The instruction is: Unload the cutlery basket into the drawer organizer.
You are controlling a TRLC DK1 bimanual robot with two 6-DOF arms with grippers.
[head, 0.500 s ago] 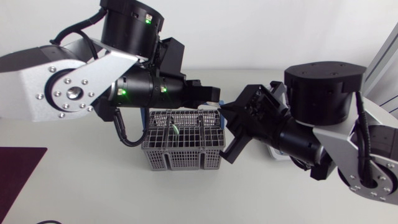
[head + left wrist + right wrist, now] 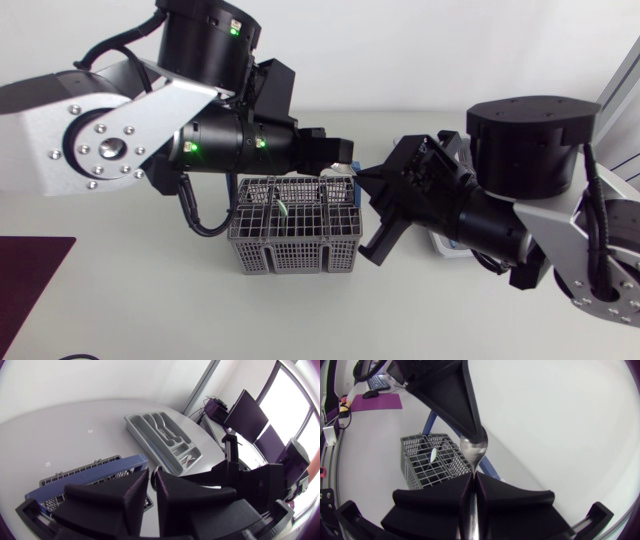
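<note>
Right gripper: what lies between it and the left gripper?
A spoon, handle clamped in the right gripper, bowl by the left gripper; the right wrist view shows it.

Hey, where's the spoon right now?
Right wrist view: the spoon is clamped by its handle in the right gripper, bowl at the tip of the left gripper, cutlery basket just beyond.
</note>
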